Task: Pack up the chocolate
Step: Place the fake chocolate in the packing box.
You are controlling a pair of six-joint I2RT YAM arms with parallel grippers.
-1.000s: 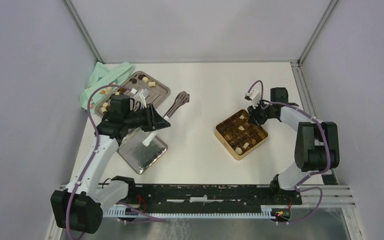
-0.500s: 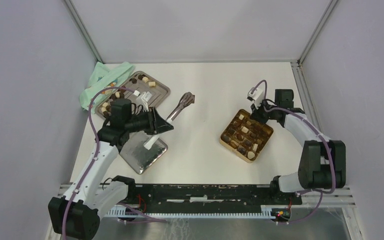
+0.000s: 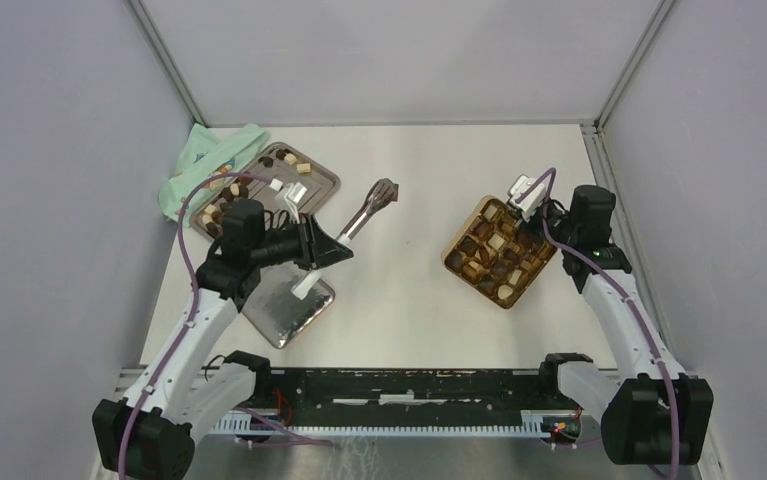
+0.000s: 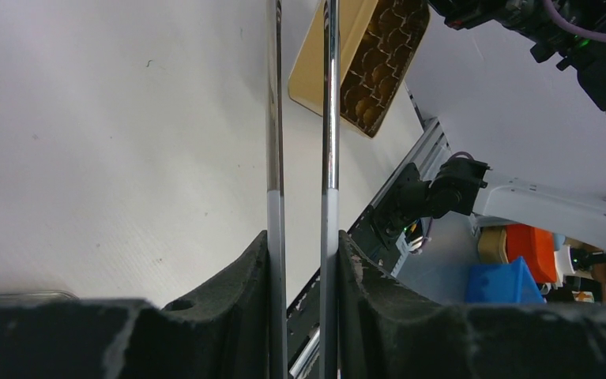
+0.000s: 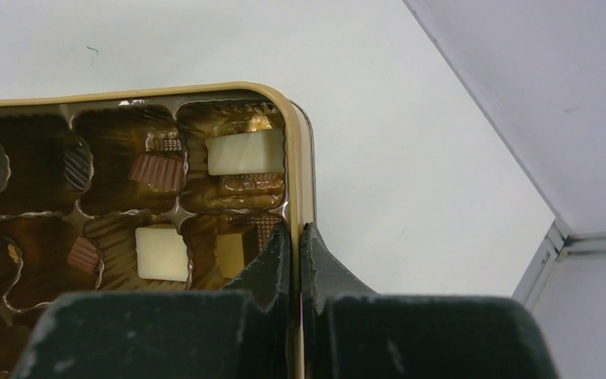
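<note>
The chocolate (image 3: pixel 497 242) fills several cells of the gold tin (image 3: pixel 475 285) at the right; brown and white pieces (image 5: pixel 244 151) show close up in the right wrist view. More chocolate pieces (image 3: pixel 227 190) lie on a metal tray (image 3: pixel 331 180) at the back left. My right gripper (image 3: pixel 542 222) is shut on the tin's far-right rim (image 5: pixel 303 158), one finger inside and one outside (image 5: pixel 295 237). My left gripper (image 3: pixel 324 245) is shut on metal tongs (image 3: pixel 369 210), whose two arms (image 4: pixel 274 118) run up between its pads (image 4: pixel 302 245) toward the tin (image 4: pixel 323 63).
A mint-green bag (image 3: pixel 209 160) lies at the back-left corner beside the loaded tray. A second, bare metal tray (image 3: pixel 279 320) sits under the left arm. The enclosure's wall and frame rail (image 3: pixel 609 190) stand close to the right of the tin.
My right gripper closed on the tin's rim and lifted it. My left gripper and the tongs drifted a little to the right.
</note>
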